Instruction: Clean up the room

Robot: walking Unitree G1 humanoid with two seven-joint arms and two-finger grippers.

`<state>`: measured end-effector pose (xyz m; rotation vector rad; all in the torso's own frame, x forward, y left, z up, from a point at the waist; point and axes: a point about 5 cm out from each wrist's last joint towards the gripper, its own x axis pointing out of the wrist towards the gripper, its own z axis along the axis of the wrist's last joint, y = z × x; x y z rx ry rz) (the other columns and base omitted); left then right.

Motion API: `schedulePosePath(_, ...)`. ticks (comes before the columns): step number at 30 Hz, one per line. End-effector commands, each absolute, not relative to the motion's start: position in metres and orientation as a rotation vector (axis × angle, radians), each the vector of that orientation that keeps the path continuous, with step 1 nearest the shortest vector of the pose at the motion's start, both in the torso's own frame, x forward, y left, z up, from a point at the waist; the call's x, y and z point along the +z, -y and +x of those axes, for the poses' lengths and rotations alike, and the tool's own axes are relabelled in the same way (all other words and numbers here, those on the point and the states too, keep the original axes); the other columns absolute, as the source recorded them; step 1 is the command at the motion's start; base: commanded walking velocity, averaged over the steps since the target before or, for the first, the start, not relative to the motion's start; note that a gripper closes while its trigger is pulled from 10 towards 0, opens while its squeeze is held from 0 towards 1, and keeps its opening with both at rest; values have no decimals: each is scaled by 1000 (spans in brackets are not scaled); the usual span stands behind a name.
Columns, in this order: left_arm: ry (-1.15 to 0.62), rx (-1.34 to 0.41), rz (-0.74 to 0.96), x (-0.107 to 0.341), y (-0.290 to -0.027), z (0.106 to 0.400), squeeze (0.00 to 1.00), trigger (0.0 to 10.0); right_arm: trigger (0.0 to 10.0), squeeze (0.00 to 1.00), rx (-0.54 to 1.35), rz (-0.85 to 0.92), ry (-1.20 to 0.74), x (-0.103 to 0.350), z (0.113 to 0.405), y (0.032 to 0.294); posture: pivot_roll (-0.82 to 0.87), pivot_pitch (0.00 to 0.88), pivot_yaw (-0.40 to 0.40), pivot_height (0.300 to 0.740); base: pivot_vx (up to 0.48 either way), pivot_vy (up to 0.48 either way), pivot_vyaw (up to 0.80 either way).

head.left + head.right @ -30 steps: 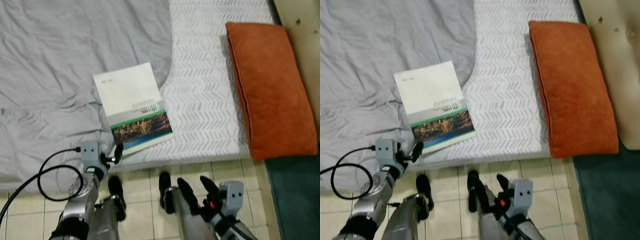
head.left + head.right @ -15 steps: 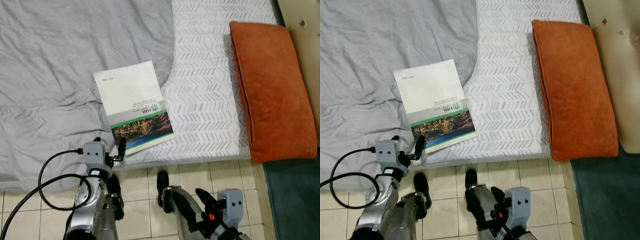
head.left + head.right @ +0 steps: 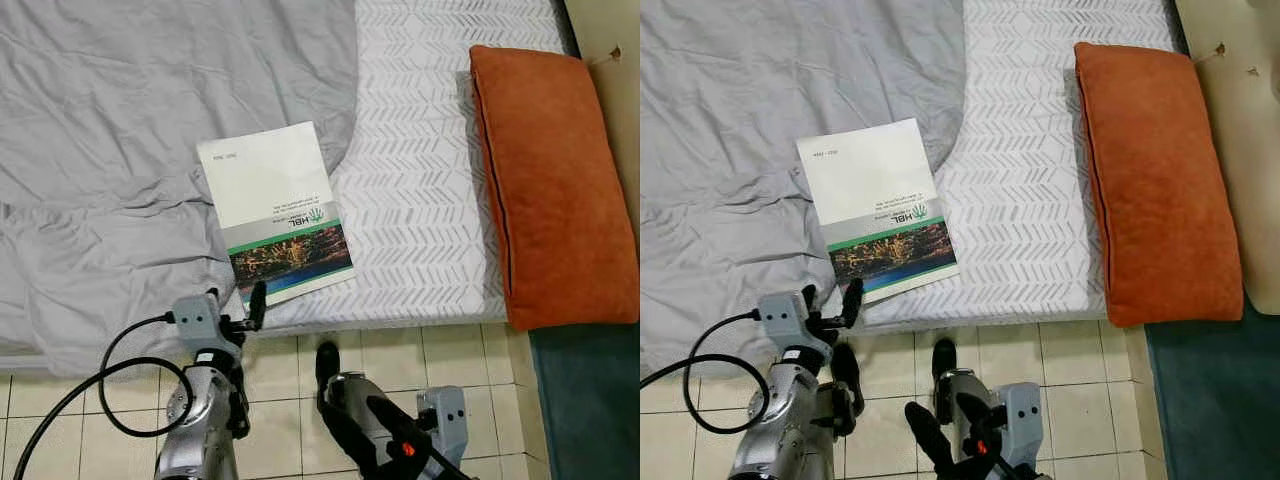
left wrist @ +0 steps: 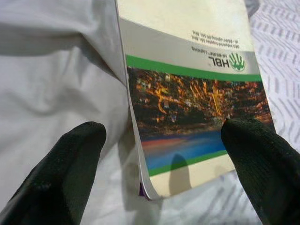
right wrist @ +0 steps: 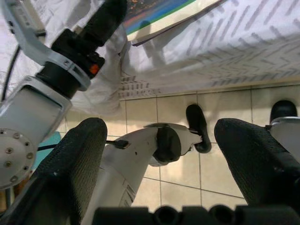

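Left gripper: lower left of the frame, fingers spread wide, holding nothing, aimed at the booklet's near corner.
Booklet: centre left, flat on the bed, its lower edge close to the mattress edge, partly on the grey duvet.
Grip advice: judged best to slide one finger under the curled corner, the other on the cover, then close; a flat cover gives little purchase.
Risk: pinching duvet fabric along with the pages.
Right gripper: bottom centre, high over the tiled floor, fingers apart, empty.
Orange pillow: right side, well apart.
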<state>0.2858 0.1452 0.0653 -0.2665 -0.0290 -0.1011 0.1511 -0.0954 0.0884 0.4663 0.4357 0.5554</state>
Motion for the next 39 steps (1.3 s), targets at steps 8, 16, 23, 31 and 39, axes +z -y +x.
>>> schedulePosePath(8, -108, -64, -320, 36, -140, 276, 0, 10000, 10000, 0, 543, 474, -500, 84, 138, 98, -376, 672, -145, 740, 0, 0, 0)
schedulePosePath(16, -162, -30, -318, 24, -147, 278, 0, 10000, 10000, 0, 540, 475, -516, 86, 132, 100, -400, 681, -154, 740, 0, 0, 0)
schedulePosePath(23, -207, 0, -291, 23, -155, 296, 0, 10000, 10000, 0, 606, 506, -539, 93, 122, 92, -434, 692, -166, 740, 0, 0, 0)
schedulePosePath(31, -188, -30, -316, 27, -149, 305, 0, 10000, 10000, 0, 600, 507, -556, 94, 117, 93, -444, 693, -162, 740, 0, 0, 0)
schedulePosePath(39, -164, -97, -388, 33, -129, 311, 0, 10000, 10000, 0, 594, 499, -562, 93, 115, 94, -440, 690, -156, 740, 0, 0, 0)
